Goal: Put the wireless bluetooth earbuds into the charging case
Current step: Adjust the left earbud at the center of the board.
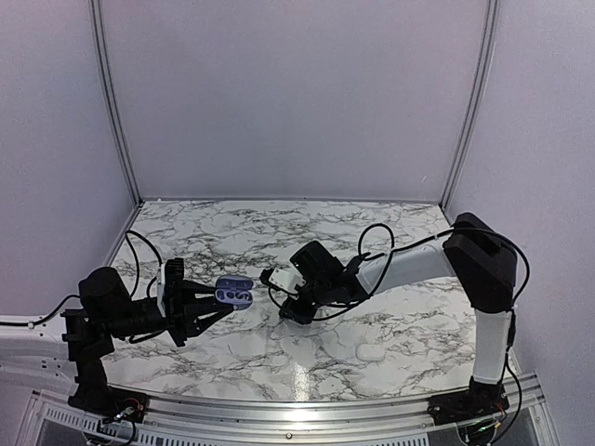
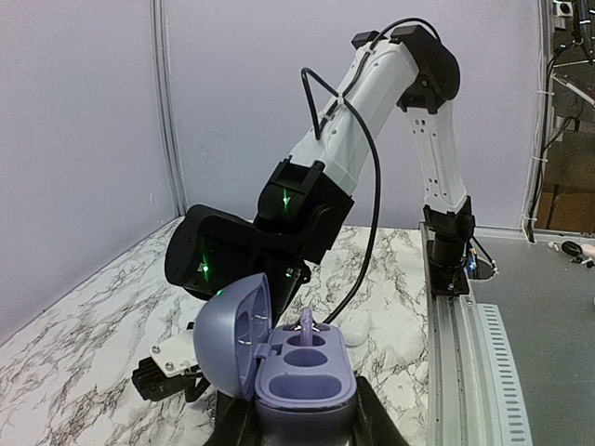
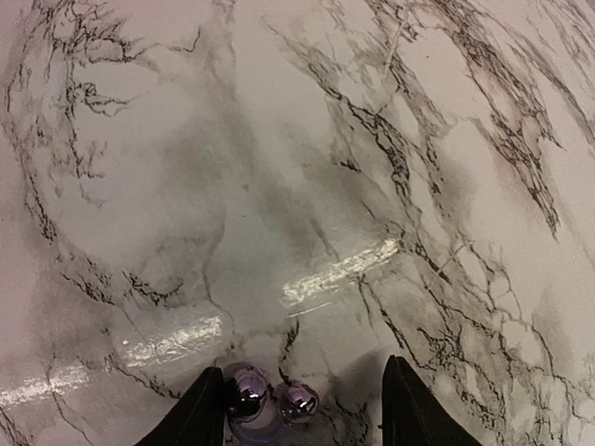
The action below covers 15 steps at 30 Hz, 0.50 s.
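Top external view shows us pinching the open case (image 1: 234,293) in our left claw (image 1: 219,303), off the table at near left. Our right claw (image 3: 301,367) is spread low over the table (image 3: 372,139); shiny earbuds (image 3: 244,395) lie between its fingers, close beside one.

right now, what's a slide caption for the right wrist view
Right gripper open over the marble table, two shiny rounded earbuds lying between its fingers, close to one finger.
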Each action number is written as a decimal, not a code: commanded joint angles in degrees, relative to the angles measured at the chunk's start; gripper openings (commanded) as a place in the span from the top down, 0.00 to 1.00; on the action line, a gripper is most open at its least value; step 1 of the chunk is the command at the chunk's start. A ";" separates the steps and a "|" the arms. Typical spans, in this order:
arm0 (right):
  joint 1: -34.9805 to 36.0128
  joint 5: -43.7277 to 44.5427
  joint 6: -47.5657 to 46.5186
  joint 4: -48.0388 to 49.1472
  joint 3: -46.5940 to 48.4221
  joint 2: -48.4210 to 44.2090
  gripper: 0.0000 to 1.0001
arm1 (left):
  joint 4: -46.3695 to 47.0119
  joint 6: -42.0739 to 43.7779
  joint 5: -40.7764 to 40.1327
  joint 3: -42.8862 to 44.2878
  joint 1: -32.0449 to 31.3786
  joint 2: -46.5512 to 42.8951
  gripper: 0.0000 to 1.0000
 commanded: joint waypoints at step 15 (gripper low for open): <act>-5.65 -18.84 -1.71 -2.99 6.28 1.72 0.48 | 2.31 -0.28 -0.03 -0.03 0.42 -0.39 1.00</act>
